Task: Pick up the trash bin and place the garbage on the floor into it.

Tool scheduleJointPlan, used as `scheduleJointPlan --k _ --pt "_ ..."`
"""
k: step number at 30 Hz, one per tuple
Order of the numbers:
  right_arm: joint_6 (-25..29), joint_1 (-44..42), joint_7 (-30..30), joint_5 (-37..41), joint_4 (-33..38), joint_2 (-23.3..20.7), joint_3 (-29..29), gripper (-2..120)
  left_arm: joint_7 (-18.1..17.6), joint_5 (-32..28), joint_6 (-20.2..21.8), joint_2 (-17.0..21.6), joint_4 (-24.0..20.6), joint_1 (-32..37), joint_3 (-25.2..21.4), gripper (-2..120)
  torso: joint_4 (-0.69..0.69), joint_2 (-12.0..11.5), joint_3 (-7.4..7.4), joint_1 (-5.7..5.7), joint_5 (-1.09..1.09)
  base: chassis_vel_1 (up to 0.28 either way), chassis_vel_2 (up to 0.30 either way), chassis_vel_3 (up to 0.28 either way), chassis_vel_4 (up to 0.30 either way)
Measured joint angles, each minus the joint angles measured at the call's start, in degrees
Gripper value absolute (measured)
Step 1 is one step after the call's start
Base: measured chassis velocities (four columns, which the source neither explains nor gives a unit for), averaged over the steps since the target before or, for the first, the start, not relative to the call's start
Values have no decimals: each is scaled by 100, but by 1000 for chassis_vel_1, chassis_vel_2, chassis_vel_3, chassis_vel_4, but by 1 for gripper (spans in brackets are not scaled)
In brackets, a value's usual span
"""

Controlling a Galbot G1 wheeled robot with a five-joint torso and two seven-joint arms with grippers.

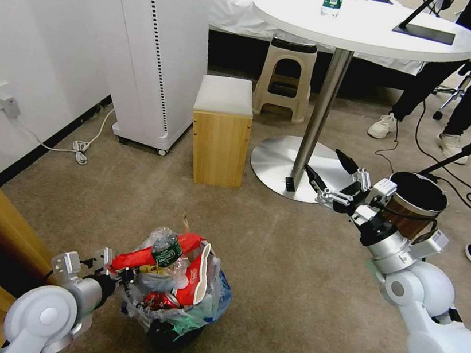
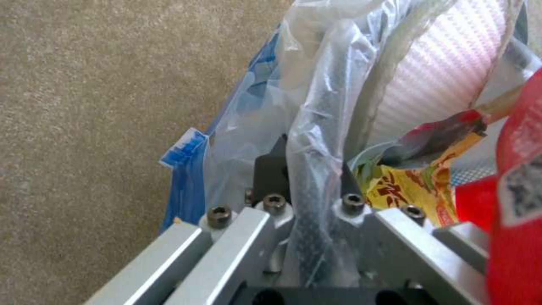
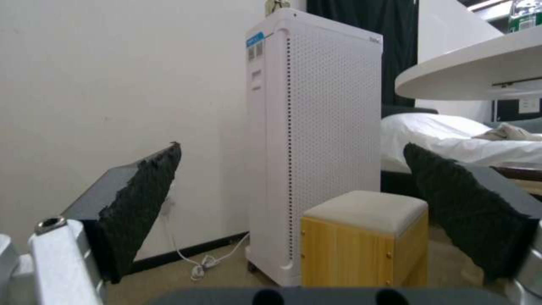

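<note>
— So, where is the left gripper [image 1: 125, 275] right now?

— Low at the robot's left, with its jaws pinched together on the rim of the trash bin [image 1: 177, 331]. In the left wrist view the fingers [image 2: 271, 169] close on the black rim and the crinkly clear liner [image 2: 316, 127] folded over it.

— And the bin relative to it?

— Straight ahead of that gripper, upright on the carpet [image 1: 292, 276], close before the robot. The garbage [image 1: 173, 275] is heaped above the rim: a red wrapper, a small bottle, a red-and-white crushed bowl, with a white ribbed piece showing in the wrist view.

— The right gripper?

— The right gripper [image 1: 328, 171] hangs well apart from the bin, out to the front right, jaws spread wide with nothing between them. It points toward the white tower unit [image 3: 316, 127] and the wooden stool [image 1: 220, 131].

— So which arm matters?

— The left; it alone has the bin. I'd judge any move must keep the bin level, since the heap could spill.

— Anything in the way?

— A brown bin [image 1: 415, 203] sits just behind the right wrist, and the round table's base [image 1: 300, 167] lies nearby. The carpet around the black bin looks bare of litter.
</note>
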Motion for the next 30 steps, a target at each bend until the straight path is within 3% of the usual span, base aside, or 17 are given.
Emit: scheduleJointPlan --k 2,5,7,9,14,16,21,23,25,26,28,29,30 --pt "8 -5 -7 0 7 2 1 100 27 57 -3 -1 0 18 10 11 0 0 0 0 0 0 0 0 0" --pt "36 -45 -25 -1 30 15 5 100 55 163 -20 -7 5 71 24 25 1 0 0 0 0 0 0 0 0" --pt "39 -49 -27 -1 32 16 6 100 55 167 -25 -9 10 75 24 27 1 0 0 0 0 0 0 0 0" --pt "60 -82 -47 -5 43 21 17 100 57 200 -47 -13 26 104 18 39 0 0 0 0 0 0 0 0 0" --pt "76 -125 -75 -15 66 18 45 100 30 242 -63 10 -68 153 -14 54 1 0 0 0 -1 0 0 0 0" --pt "88 -147 -83 -36 83 24 62 100 -37 252 -86 101 -334 209 -81 66 0 0 0 0 0 0 0 0 0" --pt "100 -182 86 -152 97 76 99 100 -186 297 -99 269 -818 309 -222 80 1 0 0 0 0 0 0 0 0" --pt "96 -236 374 -298 125 107 146 100 -215 514 -152 369 -1078 393 -321 87 0 0 0 0 1 0 0 0 0" --pt "140 -455 921 -622 192 151 305 100 80 1437 -416 484 -1287 616 -462 97 1 0 0 0 1 0 0 0 0" --pt "140 -455 921 -622 192 151 305 100 80 1437 -416 484 -1287 616 -462 97 1 0 0 0 1 0 0 0 0" --pt "214 -703 1151 -910 286 200 483 100 444 2097 -741 470 -1332 810 -472 99 1 0 0 0 1 0 0 0 0" --pt "241 -863 1238 -1162 342 241 668 100 774 2571 -1106 423 -1335 913 -463 100 2 0 0 0 0 0 0 0 0" --pt "241 -863 1238 -1162 342 241 668 100 774 2571 -1106 423 -1335 913 -463 100 2 0 0 0 0 0 0 0 0"
